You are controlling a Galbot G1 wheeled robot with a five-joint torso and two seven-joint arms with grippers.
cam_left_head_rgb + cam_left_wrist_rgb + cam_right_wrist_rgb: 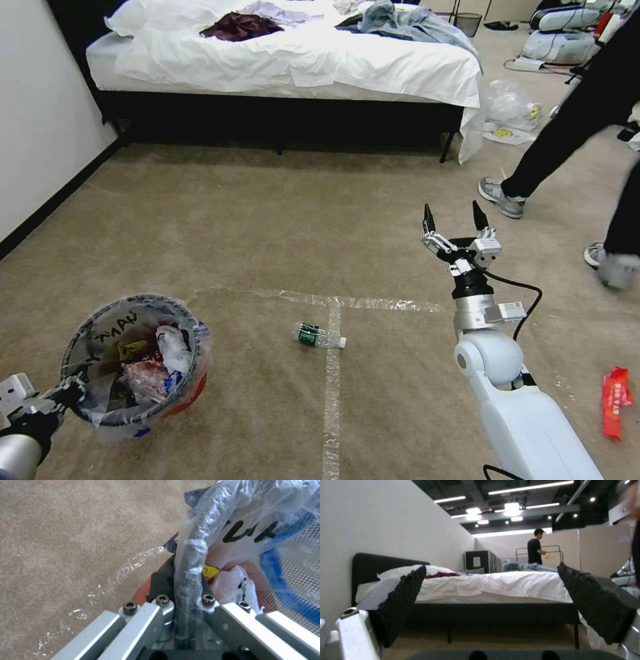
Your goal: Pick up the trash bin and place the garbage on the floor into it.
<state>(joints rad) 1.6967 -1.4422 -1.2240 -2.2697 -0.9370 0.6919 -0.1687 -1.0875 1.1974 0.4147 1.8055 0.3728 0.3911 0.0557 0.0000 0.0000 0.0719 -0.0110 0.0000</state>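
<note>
The small round red plastic bin [137, 363], lined with a crinkled clear bag, is being held at its rim by the left hand [65, 393], clamped on it. A green-labelled clear bottle [319, 335] is lying on the beige carpet [267, 227] nearby. The right hand [456, 220] is being held apart, empty.

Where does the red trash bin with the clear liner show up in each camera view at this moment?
Head view: the trash bin sits lower left, its rim held by the left gripper.
Left wrist view: the bin's lined rim runs up the middle, clamped in that gripper; litter lies inside on the right.
Right wrist view: this camera faces the bed between the right gripper's open fingers, away from the bin.
Shared landmark: the tape line on the carpet, head and left wrist views.
</note>
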